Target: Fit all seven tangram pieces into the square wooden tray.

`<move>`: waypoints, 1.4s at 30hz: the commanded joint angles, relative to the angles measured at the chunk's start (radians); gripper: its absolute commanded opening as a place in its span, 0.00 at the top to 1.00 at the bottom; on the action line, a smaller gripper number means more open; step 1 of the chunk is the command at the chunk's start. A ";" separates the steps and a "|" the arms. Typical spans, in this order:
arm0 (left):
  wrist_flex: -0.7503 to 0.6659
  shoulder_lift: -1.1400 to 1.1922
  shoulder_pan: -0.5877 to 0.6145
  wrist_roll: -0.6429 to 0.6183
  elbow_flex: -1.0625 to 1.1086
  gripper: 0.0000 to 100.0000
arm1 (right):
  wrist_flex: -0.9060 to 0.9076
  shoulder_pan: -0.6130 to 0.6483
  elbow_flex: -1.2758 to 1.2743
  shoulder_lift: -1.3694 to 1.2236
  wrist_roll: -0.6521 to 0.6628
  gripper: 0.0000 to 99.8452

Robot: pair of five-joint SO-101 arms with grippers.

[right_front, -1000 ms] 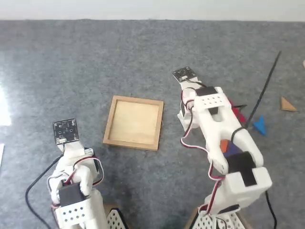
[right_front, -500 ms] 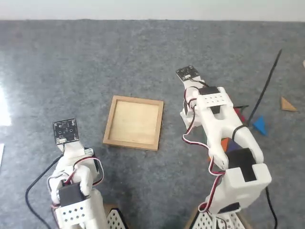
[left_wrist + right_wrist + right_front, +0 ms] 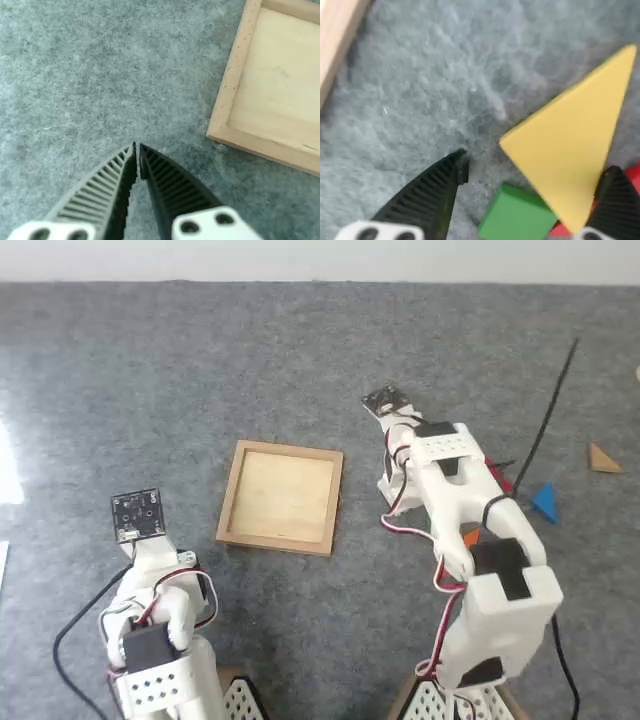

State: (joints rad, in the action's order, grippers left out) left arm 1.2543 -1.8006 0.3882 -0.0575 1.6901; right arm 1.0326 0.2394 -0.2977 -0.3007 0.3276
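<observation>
The square wooden tray [image 3: 282,497] lies empty on the grey carpet; the left wrist view shows its corner and rim [image 3: 234,85]. My left gripper [image 3: 136,148] is shut on nothing, low over the carpet just short of that corner. My right arm [image 3: 440,455] stands over the loose pieces to the right of the tray. My right gripper [image 3: 537,169] is open, straddling a corner of the yellow triangle [image 3: 570,145]. A green piece [image 3: 517,216] and a red piece [image 3: 634,176] lie against the triangle. The arm hides most of these in the high view.
A blue triangle [image 3: 543,502] and a tan triangle [image 3: 601,458] lie further right. A red piece [image 3: 502,481] and an orange piece [image 3: 470,537] peek out beside the right arm. A black cable [image 3: 550,410] runs up to the right. My left arm [image 3: 150,590] is folded at the lower left.
The right arm has shifted slightly over the pieces, and its wrist and the black cable have swung a little. The left arm and the tray have not moved.
</observation>
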 commanded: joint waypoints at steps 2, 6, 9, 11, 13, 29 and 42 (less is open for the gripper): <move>0.008 -0.017 0.005 0.006 -0.007 0.99 | 0.045 -0.059 0.130 -0.050 0.020 0.62; 0.008 -0.017 0.005 0.006 -0.007 0.99 | 0.074 -0.056 0.155 -0.059 0.021 0.62; 0.008 -0.017 0.005 0.006 -0.007 0.99 | 0.068 -0.061 0.160 -0.056 0.021 0.62; 0.008 -0.017 0.005 0.006 -0.007 0.99 | 0.070 -0.064 0.170 -0.064 0.029 0.62; 0.008 -0.017 0.005 0.006 -0.007 0.99 | 0.070 -0.065 0.170 -0.077 0.041 0.62; 0.008 -0.017 0.005 0.006 -0.007 0.99 | 0.116 -0.058 0.176 -0.108 0.078 0.81; 0.008 -0.017 0.005 0.006 -0.007 0.99 | 0.209 -0.008 0.180 0.041 -0.061 0.72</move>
State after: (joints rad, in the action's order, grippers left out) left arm 1.2543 -1.8006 0.3882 -0.0575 1.6901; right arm 1.1861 0.1872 -0.1335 -0.3713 0.3767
